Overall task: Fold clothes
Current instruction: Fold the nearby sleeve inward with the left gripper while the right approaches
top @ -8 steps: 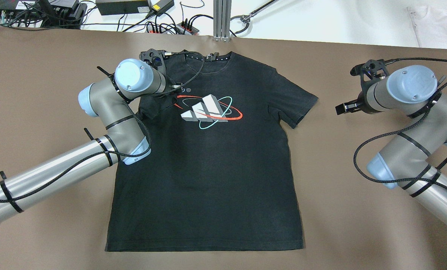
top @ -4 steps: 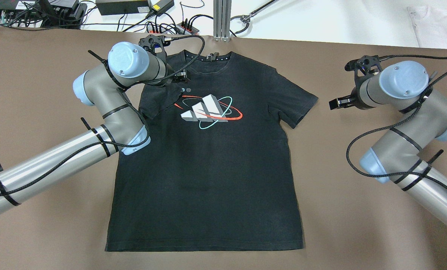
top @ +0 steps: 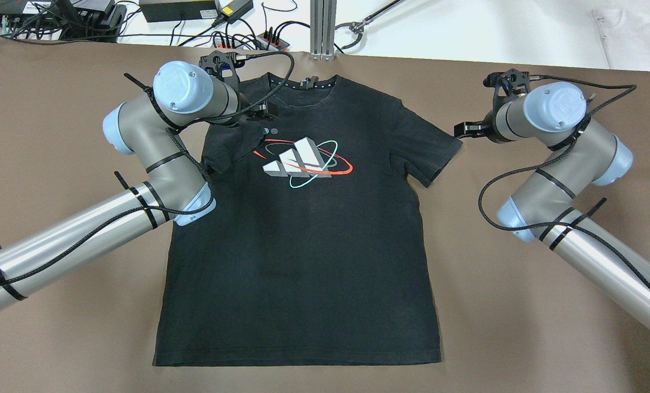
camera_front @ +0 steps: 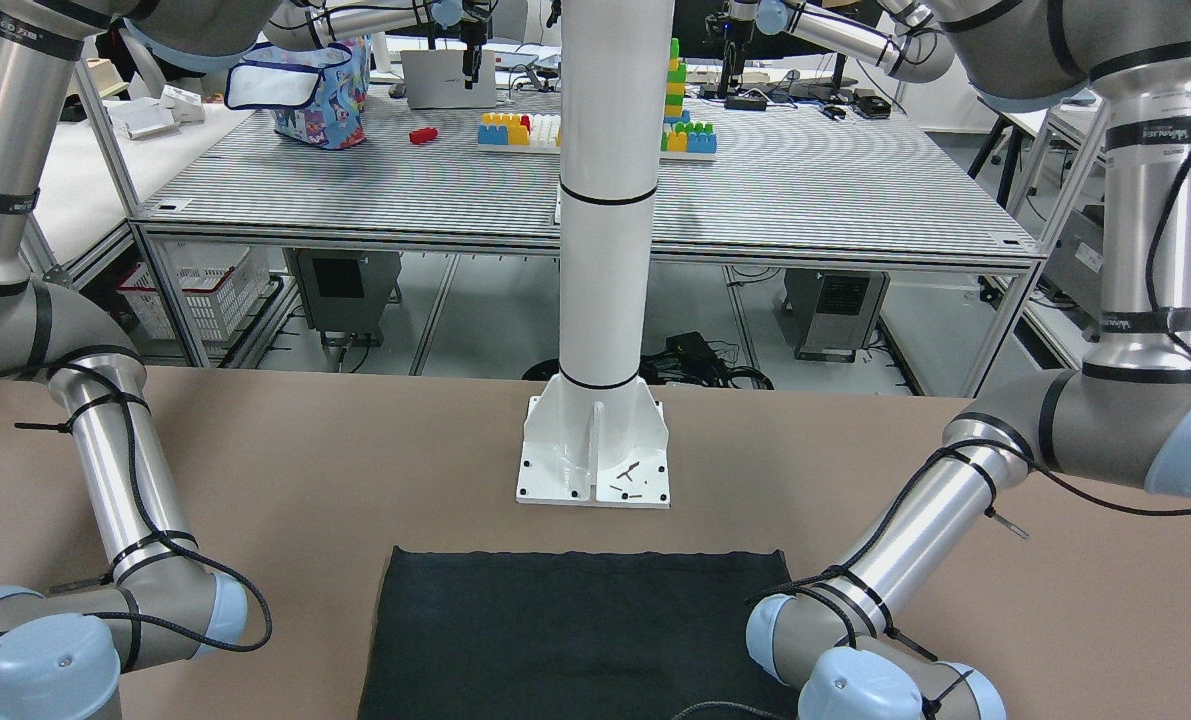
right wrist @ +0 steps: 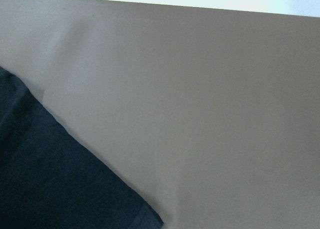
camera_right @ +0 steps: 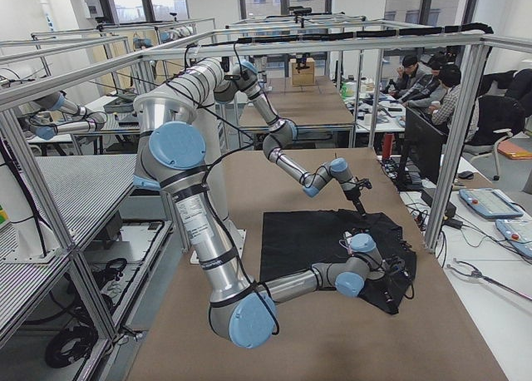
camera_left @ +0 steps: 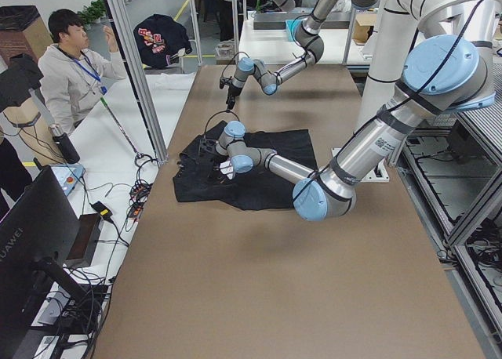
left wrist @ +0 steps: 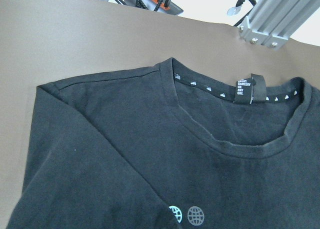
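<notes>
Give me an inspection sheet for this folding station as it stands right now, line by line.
surface: brown table, bare around the shirt.
job's things: black T-shirt lies flat, print up; one sleeve is folded onto the chest, the other sleeve is spread out.
clutter: small dark bits on the white pillar's base plate.
grippers: left gripper above the folded sleeve; right gripper near the spread sleeve's tip; open or shut cannot be told.
cables: black cables strapped along both arms; power strips beyond the far edge.
surroundings: a person beside the table; white cloth on the white bench.
</notes>
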Available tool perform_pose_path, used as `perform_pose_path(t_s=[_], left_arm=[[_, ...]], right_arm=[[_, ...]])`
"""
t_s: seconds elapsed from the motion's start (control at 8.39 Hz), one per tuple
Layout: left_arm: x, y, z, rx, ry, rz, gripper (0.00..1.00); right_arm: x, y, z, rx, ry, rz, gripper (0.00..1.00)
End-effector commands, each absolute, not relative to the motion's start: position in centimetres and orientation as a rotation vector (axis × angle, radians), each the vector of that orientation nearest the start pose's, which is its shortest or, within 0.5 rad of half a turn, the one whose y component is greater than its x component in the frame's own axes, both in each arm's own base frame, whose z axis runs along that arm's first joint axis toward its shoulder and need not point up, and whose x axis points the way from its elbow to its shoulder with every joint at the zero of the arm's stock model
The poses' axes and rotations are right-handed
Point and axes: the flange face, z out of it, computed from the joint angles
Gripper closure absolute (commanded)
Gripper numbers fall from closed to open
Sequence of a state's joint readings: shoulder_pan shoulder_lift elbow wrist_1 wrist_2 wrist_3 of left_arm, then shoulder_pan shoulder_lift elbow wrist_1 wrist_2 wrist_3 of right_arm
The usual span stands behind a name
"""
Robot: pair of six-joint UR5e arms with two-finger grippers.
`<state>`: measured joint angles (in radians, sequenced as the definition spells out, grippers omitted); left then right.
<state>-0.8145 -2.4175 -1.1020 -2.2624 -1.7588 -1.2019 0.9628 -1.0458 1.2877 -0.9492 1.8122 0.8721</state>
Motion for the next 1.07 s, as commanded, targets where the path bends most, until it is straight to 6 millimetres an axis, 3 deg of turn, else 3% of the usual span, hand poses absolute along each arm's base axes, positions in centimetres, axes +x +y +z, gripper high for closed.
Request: perform_pose_path(t_s=[0.0, 0.12, 0.48, 0.95], left_arm=[[47.6, -67.3, 26.2, 0.468, 0.972, -0.311, 0.0], [47.6, -67.3, 26.2, 0.468, 0.972, -0.311, 0.0], [47.8, -67.2, 26.1, 0.467, 0.974, -0.307, 0.0], [47.8, -67.3, 26.3, 0.47, 0.969, -0.302, 0.0]], right_arm=[[-36.1, -69.0, 42.5, 0.474, -0.793, 0.204, 0.11], [-37.1, -68.9, 43.5, 0.486, -0.809, 0.193, 0.12], [-38.2, -68.3, 43.2, 0.491, -0.821, 0.222, 0.27], [-37.8, -67.1, 45.8, 0.513, -0.81, 0.227, 0.28]])
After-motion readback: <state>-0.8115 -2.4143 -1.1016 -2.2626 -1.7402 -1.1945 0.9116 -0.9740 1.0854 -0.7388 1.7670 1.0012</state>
